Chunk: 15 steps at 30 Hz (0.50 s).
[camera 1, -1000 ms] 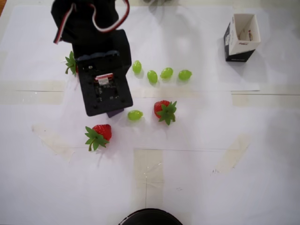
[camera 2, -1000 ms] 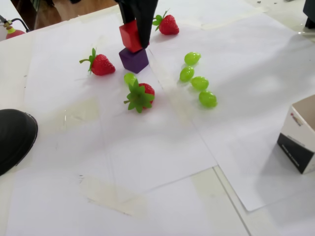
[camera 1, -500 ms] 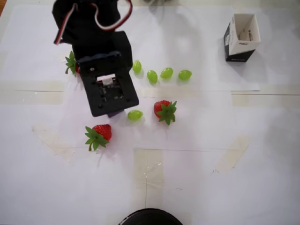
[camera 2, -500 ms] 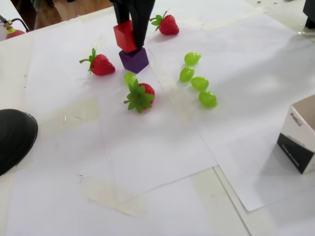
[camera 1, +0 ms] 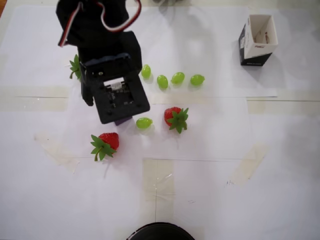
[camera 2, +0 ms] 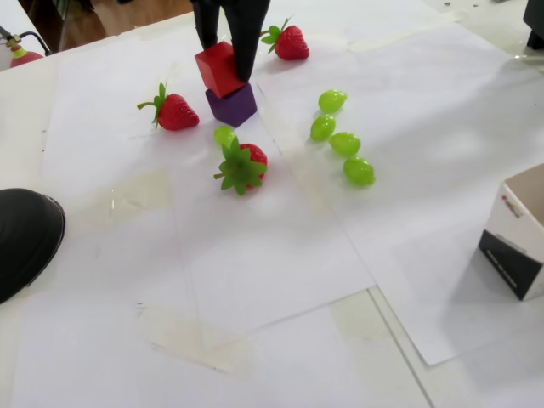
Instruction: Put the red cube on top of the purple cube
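Observation:
In the fixed view the red cube sits on top of the purple cube, shifted a little to the left and slightly tilted. My black gripper comes down from the top edge with a finger on each side of the red cube, shut on it. In the overhead view my arm covers both cubes. Only a sliver of the purple cube shows below the wrist, and the red cube and the fingertips are hidden there.
Three strawberries lie around the cubes. Several green grapes lie to the right, and one just in front. A paper box stands at the right edge. A black round object is at the left.

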Tool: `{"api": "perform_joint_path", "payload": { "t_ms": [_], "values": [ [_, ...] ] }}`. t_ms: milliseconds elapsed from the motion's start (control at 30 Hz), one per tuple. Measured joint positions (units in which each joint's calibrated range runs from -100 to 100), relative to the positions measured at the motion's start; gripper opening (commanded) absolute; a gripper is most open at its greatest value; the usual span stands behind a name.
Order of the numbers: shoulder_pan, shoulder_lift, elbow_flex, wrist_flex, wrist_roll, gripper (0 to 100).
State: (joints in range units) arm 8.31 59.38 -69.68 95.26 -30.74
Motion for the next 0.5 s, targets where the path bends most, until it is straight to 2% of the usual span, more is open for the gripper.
{"api": "perform_joint_path", "payload": {
  "t_ms": [500],
  "values": [
    [-1.72, 0.0, -1.36, 3.24, -0.39, 39]
  ]
}}
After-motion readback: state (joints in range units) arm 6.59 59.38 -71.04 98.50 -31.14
